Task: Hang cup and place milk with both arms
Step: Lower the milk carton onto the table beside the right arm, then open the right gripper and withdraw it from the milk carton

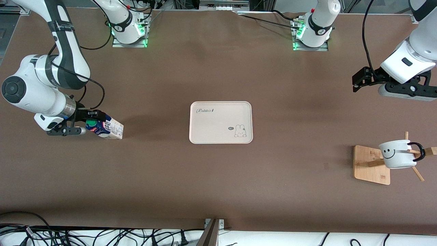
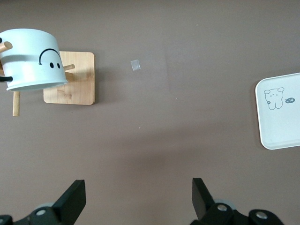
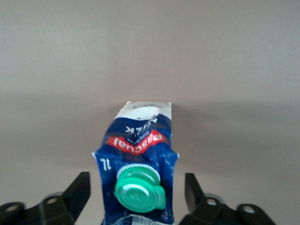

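both grippers i see open: right gripper (image 3: 137,194) stands around the milk (image 1: 106,127) without pinching, at the right arm's end. left gripper (image 2: 139,196) waits; cup (image 1: 397,154) hangs on rack (image 1: 371,165).

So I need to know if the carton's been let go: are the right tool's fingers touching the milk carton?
Apart. The right wrist view shows bare table between each finger and the milk carton; the right tool stands open around it.

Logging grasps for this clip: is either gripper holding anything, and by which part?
Nothing is held. The right gripper stands open around the blue-and-white milk carton's green-capped top, fingers apart from it; the left gripper is open and empty.
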`<control>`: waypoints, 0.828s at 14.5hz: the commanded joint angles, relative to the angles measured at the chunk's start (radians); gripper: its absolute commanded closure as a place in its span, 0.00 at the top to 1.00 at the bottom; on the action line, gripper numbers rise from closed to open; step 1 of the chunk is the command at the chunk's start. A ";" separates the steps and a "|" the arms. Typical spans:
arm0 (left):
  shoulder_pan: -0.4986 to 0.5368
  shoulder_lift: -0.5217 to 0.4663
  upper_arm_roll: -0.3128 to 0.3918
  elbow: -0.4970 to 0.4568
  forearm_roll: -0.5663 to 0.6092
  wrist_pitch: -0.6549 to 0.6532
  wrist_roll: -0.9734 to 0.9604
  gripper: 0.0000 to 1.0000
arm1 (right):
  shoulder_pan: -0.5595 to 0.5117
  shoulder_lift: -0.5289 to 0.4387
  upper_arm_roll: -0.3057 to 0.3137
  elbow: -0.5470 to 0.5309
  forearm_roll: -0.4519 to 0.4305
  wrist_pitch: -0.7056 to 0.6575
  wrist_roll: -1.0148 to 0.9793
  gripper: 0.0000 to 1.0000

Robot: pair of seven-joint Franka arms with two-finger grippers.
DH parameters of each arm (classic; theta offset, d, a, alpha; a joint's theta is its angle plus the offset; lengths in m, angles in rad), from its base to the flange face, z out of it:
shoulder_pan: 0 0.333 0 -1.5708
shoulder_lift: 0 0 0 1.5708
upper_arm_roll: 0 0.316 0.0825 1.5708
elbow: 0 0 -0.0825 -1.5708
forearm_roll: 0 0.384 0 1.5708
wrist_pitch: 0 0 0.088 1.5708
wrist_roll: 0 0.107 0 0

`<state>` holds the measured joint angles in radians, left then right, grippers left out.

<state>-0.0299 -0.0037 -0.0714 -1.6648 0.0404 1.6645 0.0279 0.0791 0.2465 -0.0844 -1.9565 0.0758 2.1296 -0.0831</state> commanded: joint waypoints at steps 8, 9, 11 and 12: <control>-0.002 0.014 -0.002 0.034 0.019 -0.026 0.011 1.00 | -0.113 -0.191 0.021 0.048 -0.011 -0.128 0.000 1.00; -0.001 0.014 -0.001 0.034 0.012 -0.026 0.007 1.00 | -0.113 -0.213 0.020 0.050 -0.022 -0.132 0.000 1.00; 0.002 0.014 0.001 0.034 0.006 -0.026 -0.038 1.00 | -0.113 -0.236 0.018 0.109 -0.094 -0.196 0.000 1.00; 0.002 0.013 0.001 0.034 0.006 -0.026 -0.061 1.00 | -0.111 -0.225 0.018 0.186 -0.117 -0.282 0.002 1.00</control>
<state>-0.0285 -0.0037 -0.0701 -1.6646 0.0404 1.6645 0.0042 -0.0171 0.0307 -0.0838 -1.8715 0.0047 1.9665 -0.0845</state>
